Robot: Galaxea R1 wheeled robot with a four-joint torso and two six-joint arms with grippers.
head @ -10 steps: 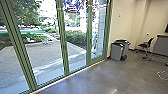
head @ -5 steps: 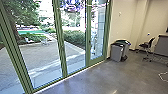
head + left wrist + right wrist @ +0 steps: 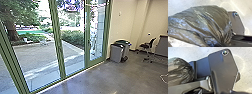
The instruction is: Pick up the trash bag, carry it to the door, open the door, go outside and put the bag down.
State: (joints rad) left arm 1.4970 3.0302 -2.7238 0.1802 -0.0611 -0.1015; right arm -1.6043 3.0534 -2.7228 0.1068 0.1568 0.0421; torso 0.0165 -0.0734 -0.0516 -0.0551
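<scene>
Head view: green-framed glass doors, bottom edge slanting from lower left toward the bins; paved yard beyond the glass. Floor, grey, giving open room from the doors' foot across to the chair. Bins close to the wall.

Left wrist view: trash bag, dark, glossy, broad at one end, drawn into tight creases at the other; pale ground past its upper edge.

Right wrist view: bag, its creased end beside the robot's plate. Jaws, left and right: cannot tell their state.
</scene>
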